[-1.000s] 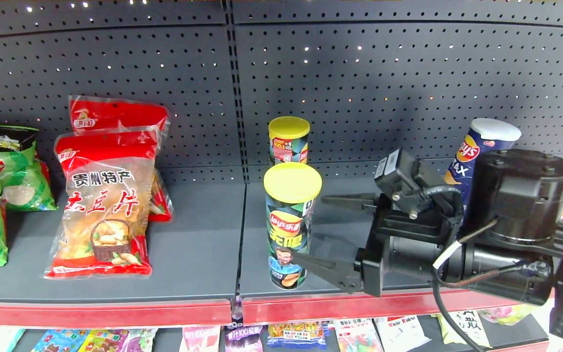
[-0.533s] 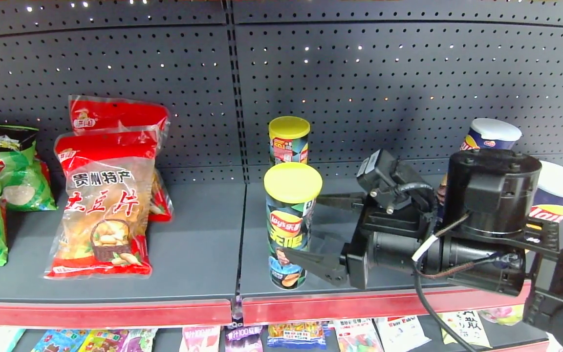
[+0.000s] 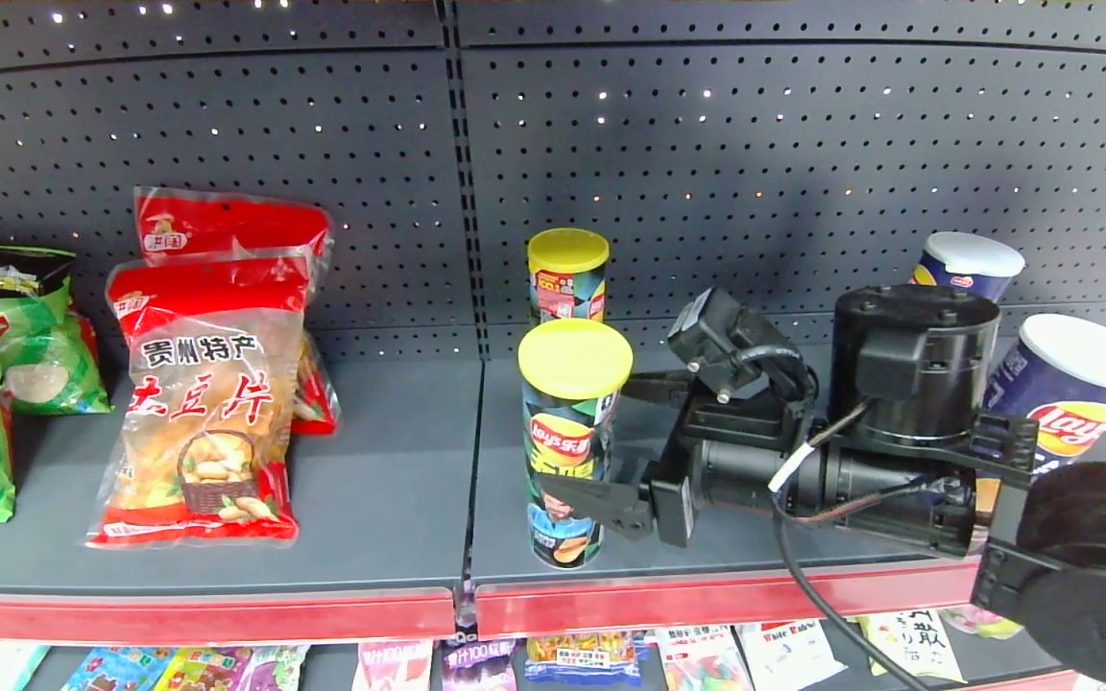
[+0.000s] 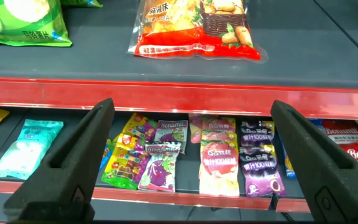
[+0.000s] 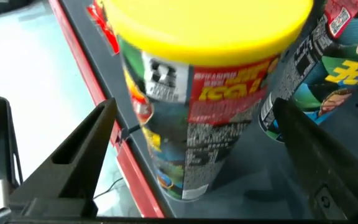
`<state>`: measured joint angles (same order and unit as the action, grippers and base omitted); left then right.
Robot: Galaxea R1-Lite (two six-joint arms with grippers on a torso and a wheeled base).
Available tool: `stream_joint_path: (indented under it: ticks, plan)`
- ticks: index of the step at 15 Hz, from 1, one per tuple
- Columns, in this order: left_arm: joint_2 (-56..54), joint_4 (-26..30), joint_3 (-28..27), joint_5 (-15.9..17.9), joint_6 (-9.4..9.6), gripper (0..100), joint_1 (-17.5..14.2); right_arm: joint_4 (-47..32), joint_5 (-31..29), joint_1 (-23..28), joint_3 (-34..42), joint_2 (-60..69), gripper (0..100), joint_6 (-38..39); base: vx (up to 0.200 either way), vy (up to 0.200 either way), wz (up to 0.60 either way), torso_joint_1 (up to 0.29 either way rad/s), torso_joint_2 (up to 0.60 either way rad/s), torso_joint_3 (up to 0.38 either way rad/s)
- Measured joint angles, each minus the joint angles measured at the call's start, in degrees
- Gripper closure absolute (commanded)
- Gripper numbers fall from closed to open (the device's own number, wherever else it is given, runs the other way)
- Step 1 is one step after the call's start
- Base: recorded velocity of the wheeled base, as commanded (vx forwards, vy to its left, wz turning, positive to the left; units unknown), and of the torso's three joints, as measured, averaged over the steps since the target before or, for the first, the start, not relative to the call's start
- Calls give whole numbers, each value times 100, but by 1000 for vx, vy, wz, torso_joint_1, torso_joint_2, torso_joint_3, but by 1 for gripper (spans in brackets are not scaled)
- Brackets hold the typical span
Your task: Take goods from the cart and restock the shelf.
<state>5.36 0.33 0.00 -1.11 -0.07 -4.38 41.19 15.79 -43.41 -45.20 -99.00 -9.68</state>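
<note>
Item: my right pincer (image 5: 191, 109), jaws apart, straddling one upright yellow-lidded printed cylindrical crisp can (image 3: 567, 441); second such can (image 3: 567, 274) beyond it, grey metal shelf (image 3: 390, 461) beneath.

My right hand (image 3: 589, 440) spread wide around tall yellow-lidded chip can (image 3: 567, 451); similar yellow-lidded can (image 3: 567, 274) blocks behind. Grey metal shelf (image 3: 390, 480) free leftward to red plastic snack bag (image 3: 207, 403).

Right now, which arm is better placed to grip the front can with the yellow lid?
Right. The right claw, open, has one finger on each side of that can. The left claw, also open, faces the shelf's red edge by the red bag, away from it.
</note>
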Motion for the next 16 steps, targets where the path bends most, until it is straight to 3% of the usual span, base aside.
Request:
stream_joint_path:
  ticks: [8,9,16]
  plan:
    - [0,2,0,-1,0,0,0,-2,2,96,-482,-433,0,5,0,0,0,0,0,0]
    - [0,0,0,-1,0,0,0,0,2,96,-492,-467,100,5,0,0,0,0,0,0]
    - [0,0,0,-1,0,0,0,18,9,69,-422,-541,100,-4,0,0,0,0,0,0]
